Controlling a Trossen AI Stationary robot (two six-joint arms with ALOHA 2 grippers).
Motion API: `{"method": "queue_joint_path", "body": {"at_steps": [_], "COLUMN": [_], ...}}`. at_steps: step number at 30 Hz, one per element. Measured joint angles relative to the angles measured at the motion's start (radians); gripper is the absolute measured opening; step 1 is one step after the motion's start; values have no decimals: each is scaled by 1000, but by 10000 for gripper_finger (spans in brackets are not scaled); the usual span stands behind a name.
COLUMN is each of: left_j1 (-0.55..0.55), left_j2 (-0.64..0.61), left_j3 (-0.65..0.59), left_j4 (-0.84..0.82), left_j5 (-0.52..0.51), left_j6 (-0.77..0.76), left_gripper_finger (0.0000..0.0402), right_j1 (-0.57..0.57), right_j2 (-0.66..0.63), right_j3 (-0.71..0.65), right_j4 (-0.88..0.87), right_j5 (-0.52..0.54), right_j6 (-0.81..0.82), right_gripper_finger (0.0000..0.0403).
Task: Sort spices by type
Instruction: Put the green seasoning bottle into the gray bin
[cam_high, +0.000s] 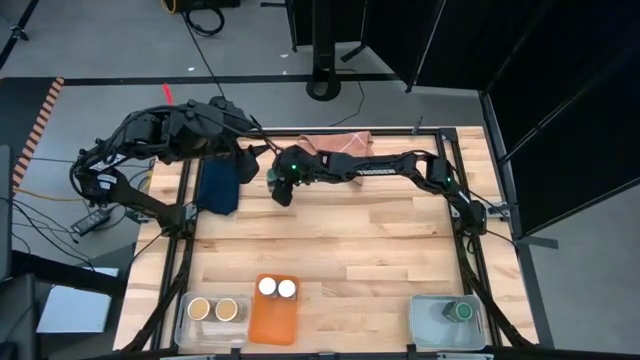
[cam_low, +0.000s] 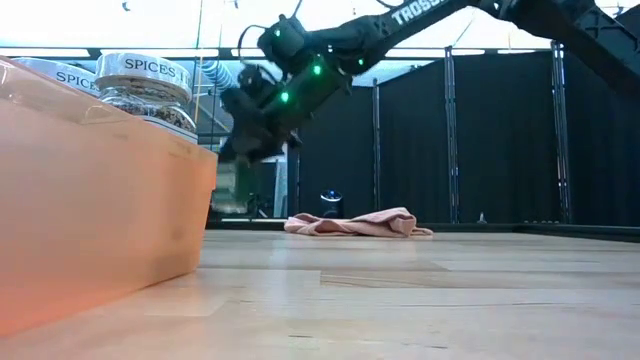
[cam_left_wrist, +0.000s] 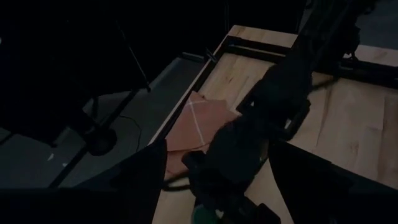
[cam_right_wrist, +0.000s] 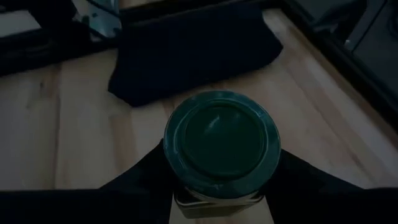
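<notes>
High view: right gripper (cam_high: 283, 185) out at the far side of the table (cam_high: 380, 240), just beside the dark blue cloth (cam_high: 218, 187); left gripper (cam_high: 243, 160) waits near that cloth too.
Near edge: two tan-lidded jars (cam_high: 215, 309) in a clear bin (cam_high: 186, 322), two white-lidded jars (cam_high: 277, 289) in the orange bin (cam_high: 273, 322), one green-lidded jar (cam_high: 461, 313) in the right-hand clear bin (cam_high: 425, 325).
Low view: right arm (cam_low: 400, 25) reaching across from above, pink cloth (cam_low: 352, 222) lying far back (orange bin fills the near left).
Left wrist view: own fingers dim, can't tell how they stand.
Right wrist view: the second green-lidded jar (cam_right_wrist: 221, 146) upright, clamped between the fingers (cam_right_wrist: 140, 177), dark blue cloth just behind it.
</notes>
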Motion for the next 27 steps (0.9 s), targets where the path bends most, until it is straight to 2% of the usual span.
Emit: {"method": "queue_joint_path", "body": {"at_steps": [8, 14, 20, 23, 27], "left_j1": [0, 0, -1, -2, -2], "left_j2": [0, 0, -46, -128, -245], "left_j3": [0, 0, -8, -68, -223], "left_j4": [14, 24, 146, 205, 293], "left_j5": [-13, -14, -104, -142, -144], "left_j6": [-1, -18, 4, 5, 1], "left_gripper_finger": [284, 284, 284, 284, 284], "right_j1": [-11, -43, -53, -53, -44], "right_j2": [-24, -83, -151, -172, -203], "right_j3": [107, 112, 112, 112, 112], "right_j4": [-53, -174, -328, -395, -449], "right_j5": [-103, -122, -129, -129, -130], "right_j6": [-6, -58, -140, -182, -216], "right_gripper_finger": [197, 197, 197, 197, 197]}}
